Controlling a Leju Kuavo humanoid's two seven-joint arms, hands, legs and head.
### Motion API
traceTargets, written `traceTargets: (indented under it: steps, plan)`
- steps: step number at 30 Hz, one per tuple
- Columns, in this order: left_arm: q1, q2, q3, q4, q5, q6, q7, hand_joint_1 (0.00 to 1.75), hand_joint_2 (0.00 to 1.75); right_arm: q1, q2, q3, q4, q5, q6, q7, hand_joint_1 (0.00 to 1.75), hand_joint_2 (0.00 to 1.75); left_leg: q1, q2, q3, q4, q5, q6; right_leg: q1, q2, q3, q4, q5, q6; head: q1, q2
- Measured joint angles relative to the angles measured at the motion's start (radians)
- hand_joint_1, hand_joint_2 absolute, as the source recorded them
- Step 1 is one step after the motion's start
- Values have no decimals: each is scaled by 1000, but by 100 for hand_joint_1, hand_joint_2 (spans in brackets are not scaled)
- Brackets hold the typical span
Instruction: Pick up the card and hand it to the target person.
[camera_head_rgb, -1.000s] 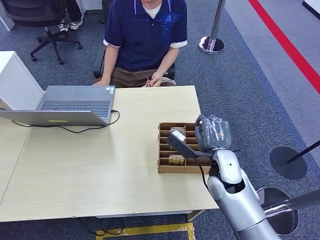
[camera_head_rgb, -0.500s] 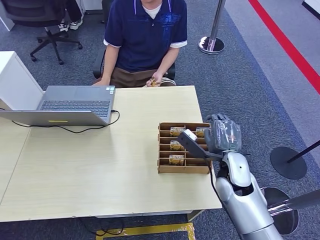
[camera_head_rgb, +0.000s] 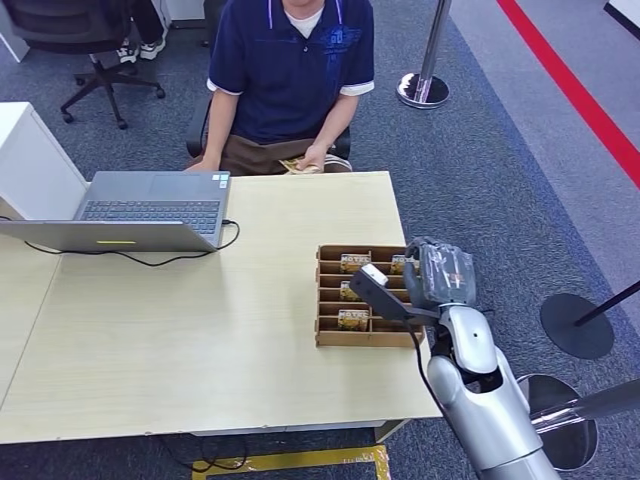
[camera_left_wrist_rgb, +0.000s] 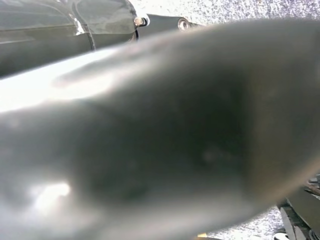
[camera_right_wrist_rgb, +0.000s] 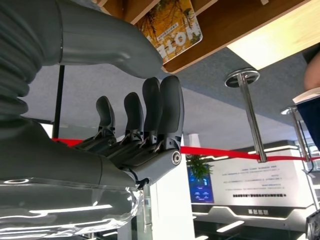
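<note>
Cards (camera_head_rgb: 354, 264): several lie in the slots of a brown divided tray (camera_head_rgb: 329, 338) near the right edge of the bench (camera_head_rgb: 189, 330); one printed card (camera_right_wrist_rgb: 170, 24) appears in the right wrist view, lying in a wooden slot beside the thumb.
Right hand (camera_head_rgb: 441, 272): hovers at the tray's right end, level with its far rows; its grey thumb (camera_right_wrist_rgb: 109, 42) is stretched out and its dark fingers (camera_right_wrist_rgb: 153, 107) are extended with small gaps between them, holding nothing.
Wrist camera arm (camera_head_rgb: 381, 293): a dark bar projecting from the right wrist over the tray, hiding part of the middle slots.
Left hand: the left wrist view is a blurred grey surface, so its state cannot be told.
Person (camera_head_rgb: 290, 60): seated at the far side of the bench in a dark blue polo shirt, one hand (camera_head_rgb: 309, 159) at the bench edge holding a pale, card-like item.
Laptop (camera_head_rgb: 147, 208): open on the left part of the bench, a black cable (camera_head_rgb: 136, 259) running along its front.
Surroundings: grey carpet, a red barrier belt (camera_head_rgb: 573, 90), and stanchion bases (camera_head_rgb: 423, 90).
</note>
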Motion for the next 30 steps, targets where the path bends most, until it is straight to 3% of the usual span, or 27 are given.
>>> traceTargets:
  steps: [4,10,19,30]
  plan:
    - [0,0,0,0,-1,-1,4,0,0,-22,13,0,19,0,4,-2,121,175,0,0,0,0,0,0,0,0,0,0,0,0,0,0]
    - [0,0,0,0,-2,-1,4,0,0,-52,25,1,46,-7,9,-11,119,175,0,0,0,0,0,0,0,0,0,0,0,0,0,0]
    - [0,0,0,0,-3,-1,2,0,0,-69,31,2,65,-15,8,-17,96,175,0,0,0,0,0,0,0,0,0,0,0,0,0,0]
    - [0,0,0,0,-3,-3,4,0,0,-71,31,1,77,-33,9,-18,99,175,0,0,0,0,0,0,0,0,0,0,0,0,0,0]
